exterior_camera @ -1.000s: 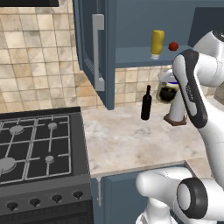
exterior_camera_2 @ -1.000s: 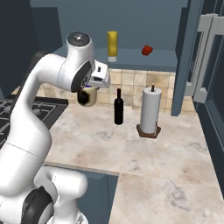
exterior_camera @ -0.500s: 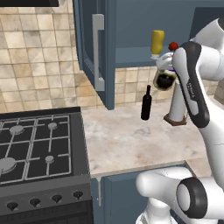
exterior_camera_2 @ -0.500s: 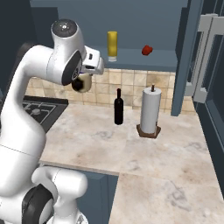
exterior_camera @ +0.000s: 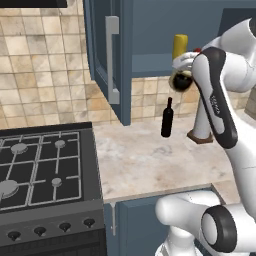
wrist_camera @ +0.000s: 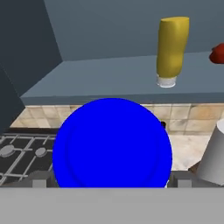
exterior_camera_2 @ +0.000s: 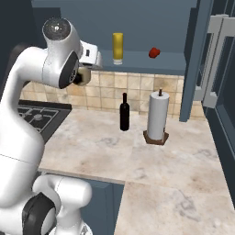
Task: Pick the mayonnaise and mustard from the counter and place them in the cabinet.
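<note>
The mayonnaise [wrist_camera: 112,142] fills the low centre of the hand view with its round blue lid, sitting between the finger tips of my gripper [wrist_camera: 111,180], which is shut on it. The jar's dark body [exterior_camera: 181,81] [exterior_camera_2: 82,76] hangs in the air under the gripper [exterior_camera: 183,69] [exterior_camera_2: 85,68], well above the counter [exterior_camera: 145,160] [exterior_camera_2: 105,147] and just below shelf height. The yellow mustard [exterior_camera: 180,45] [exterior_camera_2: 118,47] [wrist_camera: 173,46] stands cap-down on the blue shelf [wrist_camera: 109,78] of the open cabinet [exterior_camera: 107,50], to the right of the held jar.
A red ball [exterior_camera_2: 154,52] [wrist_camera: 217,54] lies on the shelf right of the mustard. A dark wine bottle [exterior_camera: 167,118] [exterior_camera_2: 124,112] and a paper-towel roll [exterior_camera_2: 157,117] stand on the counter below. The black stove [exterior_camera: 40,170] is at left; another cabinet door [exterior_camera_2: 213,59] hangs at right.
The arm has lifted the held mayonnaise from lower over the counter up and slightly left, toward the cabinet shelf. Mustard, ball and bottle stayed put.
</note>
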You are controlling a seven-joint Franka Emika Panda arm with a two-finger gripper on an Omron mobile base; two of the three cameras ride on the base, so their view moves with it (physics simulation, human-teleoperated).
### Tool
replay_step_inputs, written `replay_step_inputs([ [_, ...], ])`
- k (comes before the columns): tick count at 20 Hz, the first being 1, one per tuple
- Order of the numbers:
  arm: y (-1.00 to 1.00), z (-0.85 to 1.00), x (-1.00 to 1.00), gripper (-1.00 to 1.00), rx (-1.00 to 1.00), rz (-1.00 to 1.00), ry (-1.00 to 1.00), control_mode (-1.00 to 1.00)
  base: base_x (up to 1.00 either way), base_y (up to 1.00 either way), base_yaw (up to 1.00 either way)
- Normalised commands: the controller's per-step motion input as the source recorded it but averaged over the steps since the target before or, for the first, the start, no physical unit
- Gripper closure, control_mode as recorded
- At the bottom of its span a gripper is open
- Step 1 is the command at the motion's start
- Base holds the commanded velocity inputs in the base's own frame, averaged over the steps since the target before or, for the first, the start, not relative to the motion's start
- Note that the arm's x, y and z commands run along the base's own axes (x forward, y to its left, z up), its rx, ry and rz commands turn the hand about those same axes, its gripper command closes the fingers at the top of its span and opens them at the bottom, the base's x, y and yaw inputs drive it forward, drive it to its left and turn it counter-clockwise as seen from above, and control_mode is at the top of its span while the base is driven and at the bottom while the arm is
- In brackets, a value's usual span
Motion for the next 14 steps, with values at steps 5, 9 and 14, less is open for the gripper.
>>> replay_step_inputs([
  [5,0.09,0.29,0.15,1.00,0.00,0.00,-0.09,-1.00,0.00,0.00,0.00],
  [9,0.02,0.02,0.31,1.00,0.00,0.00,0.00,-1.00,0.00,0.00,0.00],
  [14,0.04,0.00,0.42,1.00,0.00,0.00,0.00,-1.00,0.00,0.00,0.00],
])
